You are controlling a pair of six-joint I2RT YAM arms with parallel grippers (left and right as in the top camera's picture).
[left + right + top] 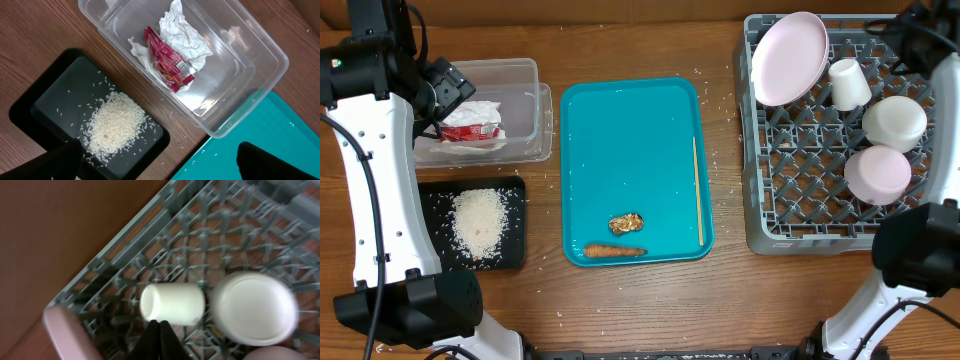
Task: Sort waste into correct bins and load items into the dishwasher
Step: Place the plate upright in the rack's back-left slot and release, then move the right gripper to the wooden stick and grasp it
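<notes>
The clear tub [525, 100] holds crumpled napkins [182, 37] and the red wrapper [167, 62]. The black tray [510, 195] holds a rice pile [480, 222]. The brown lump [626, 223] and the carrot lie on the teal tray [630, 130]. The grey rack [800, 200] holds the plate [788, 58], the cup [848, 84] and two bowls [894, 122] [877, 173]. My left gripper [160, 165] is open and empty, above the gap between black tray and tub. My right gripper [160, 340] is shut and empty, just above the cup [172, 303] in the rack.
A thin wooden stick [697, 190] lies along the teal tray's right side. Loose rice grains are scattered on the wood table [730, 290] around the trays. The rack's corner wall [115, 255] borders bare table in the right wrist view.
</notes>
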